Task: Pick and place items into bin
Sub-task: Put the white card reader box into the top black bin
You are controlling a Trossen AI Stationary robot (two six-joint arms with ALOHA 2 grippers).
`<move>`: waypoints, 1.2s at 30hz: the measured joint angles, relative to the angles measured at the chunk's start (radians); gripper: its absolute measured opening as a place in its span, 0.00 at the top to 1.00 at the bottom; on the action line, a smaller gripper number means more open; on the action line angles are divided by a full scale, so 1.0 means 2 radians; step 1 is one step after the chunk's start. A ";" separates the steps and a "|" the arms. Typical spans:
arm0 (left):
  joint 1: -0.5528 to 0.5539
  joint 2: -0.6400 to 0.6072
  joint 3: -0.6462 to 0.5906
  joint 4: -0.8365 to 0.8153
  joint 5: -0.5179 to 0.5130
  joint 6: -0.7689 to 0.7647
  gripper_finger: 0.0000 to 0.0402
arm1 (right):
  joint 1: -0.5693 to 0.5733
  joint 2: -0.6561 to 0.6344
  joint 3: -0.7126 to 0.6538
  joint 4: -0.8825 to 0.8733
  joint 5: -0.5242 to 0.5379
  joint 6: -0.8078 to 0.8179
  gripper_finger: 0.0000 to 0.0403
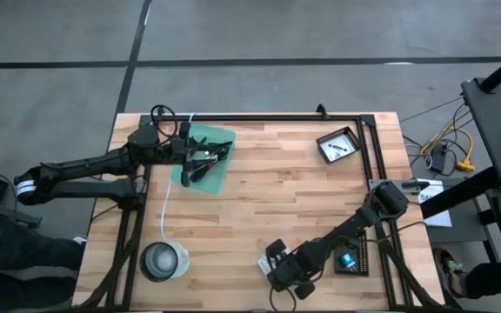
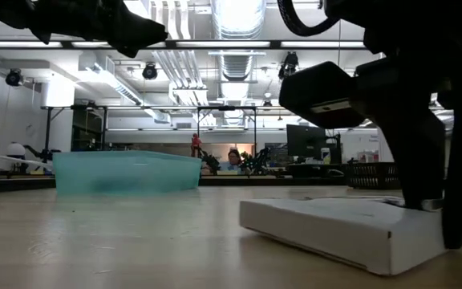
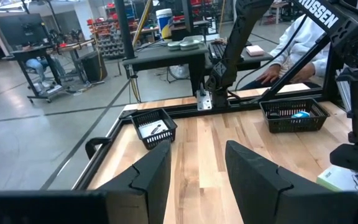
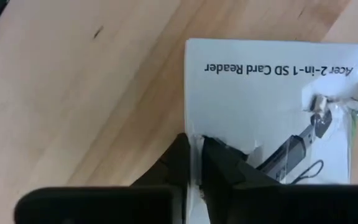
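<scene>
A white printed packet [image 4: 272,93], labelled as an SD card reader, lies near the table's near edge, left of my right arm; the low view shows the packet [image 2: 327,229] flat on the wood. My right gripper [image 4: 196,142] is shut on it and shows in the high view [image 1: 278,263]. The teal bin [image 1: 214,148] sits at the table's far left, with dark items inside. My left gripper [image 1: 200,161] hovers over the bin, open and empty, its fingers apart in the left wrist view [image 3: 197,165]. My right gripper pinches the white packet's torn edge [image 4: 194,127] between its two fingers [image 4: 222,158], coming from above and pointing down. The packet's underside lies on the table [image 2: 135,249].
A round silvery bowl [image 1: 163,261] stands near the left near corner, and a long white cord [image 1: 167,204] runs from it toward the bin. A black basket [image 1: 339,143] sits at the far right and another [image 1: 351,259] beside my right arm. Bare wood lies mid-table.
</scene>
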 joint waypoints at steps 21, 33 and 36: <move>0.000 0.000 0.000 0.000 0.000 0.000 0.66 | 0.000 -0.058 0.007 -0.169 0.091 0.060 0.97; 0.000 0.000 0.000 0.000 0.000 0.000 0.66 | -0.011 -0.184 -0.068 -0.089 0.207 0.020 0.97; 0.000 0.000 0.000 0.002 0.000 0.000 0.66 | -0.018 -0.225 -0.105 -0.086 0.224 0.019 0.97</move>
